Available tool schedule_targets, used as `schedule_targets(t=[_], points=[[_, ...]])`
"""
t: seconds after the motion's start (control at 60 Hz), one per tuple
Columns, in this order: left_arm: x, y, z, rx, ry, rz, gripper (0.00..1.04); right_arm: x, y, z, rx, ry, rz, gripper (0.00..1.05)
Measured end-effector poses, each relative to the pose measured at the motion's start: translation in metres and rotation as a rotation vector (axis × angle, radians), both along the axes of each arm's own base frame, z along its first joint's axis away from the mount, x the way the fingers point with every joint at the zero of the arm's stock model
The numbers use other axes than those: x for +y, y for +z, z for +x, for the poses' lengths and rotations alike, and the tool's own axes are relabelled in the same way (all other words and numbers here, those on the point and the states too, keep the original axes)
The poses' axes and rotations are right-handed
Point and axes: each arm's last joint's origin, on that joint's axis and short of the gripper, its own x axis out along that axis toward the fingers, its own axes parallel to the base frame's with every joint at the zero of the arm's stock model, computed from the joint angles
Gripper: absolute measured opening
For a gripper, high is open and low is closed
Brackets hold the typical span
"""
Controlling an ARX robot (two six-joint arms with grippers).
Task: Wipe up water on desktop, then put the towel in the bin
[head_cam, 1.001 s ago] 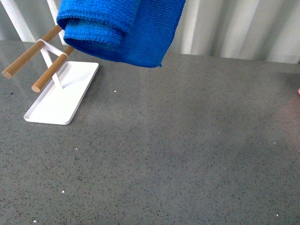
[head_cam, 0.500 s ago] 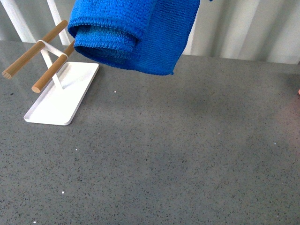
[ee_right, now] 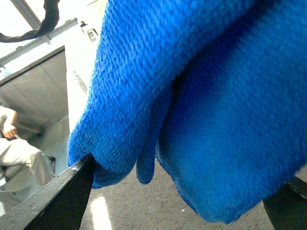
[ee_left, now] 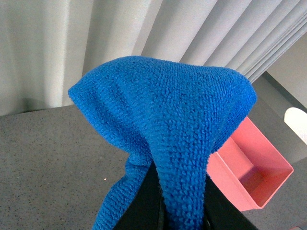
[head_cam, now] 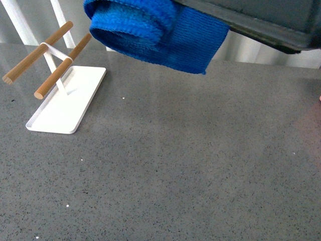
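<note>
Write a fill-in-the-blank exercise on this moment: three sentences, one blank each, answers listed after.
1. The towel is held in the air ___ the desktop, not touching it.
2. The bin standing on the desktop is ___ in colour.
3. The two wooden rods stand over a ___ tray.
Missing words: above; pink; white.

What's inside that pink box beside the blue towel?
The pink bin looks empty: only its bare pink floor and inner walls show. The blue towel hangs in front of one corner, so whatever lies in that part cannot be seen.
</note>
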Motion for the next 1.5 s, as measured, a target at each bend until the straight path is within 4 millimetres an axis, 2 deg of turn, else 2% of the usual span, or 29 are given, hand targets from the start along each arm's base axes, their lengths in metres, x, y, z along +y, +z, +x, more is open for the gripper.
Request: schedule_targets(t=[0.183,0.334,0.667,0.917,1.034,1.251,1.334,1.501], points=[[-0.004,0.003,-0.001,0.0,-0.016,-0.009,0.06,0.013,0.014,0.017,-0.097,0.012,-0.004,0.98],[-0.004,0.006,-0.001,-0.007,-0.021,-0.015,0.06,0.019,0.025,0.023,-0.141,0.037,0.035,0.98],[-0.003,0.005,0.0,0.002,-0.018,-0.012,0.06,0.022,0.031,0.031,-0.136,0.028,0.068,0.97],[0.001,0.005,0.003,0.003,-0.003,-0.012,0.06,0.016,0.03,0.033,-0.126,-0.013,0.056,0.63],[0.002,0.004,0.003,0.006,-0.001,-0.014,0.06,0.01,0.028,0.035,-0.115,-0.051,0.046,0.38],[0.002,0.004,0.003,0.012,-0.002,-0.019,0.06,0.005,0.031,0.034,-0.118,-0.068,0.052,0.09],[0.002,0.004,0.003,0.016,-0.003,-0.023,0.06,0.003,0.032,0.035,-0.118,-0.074,0.054,0.05],[0.005,0.002,0.004,0.04,0.006,-0.036,0.07,-0.002,0.032,0.037,-0.11,-0.097,0.059,0.05]])
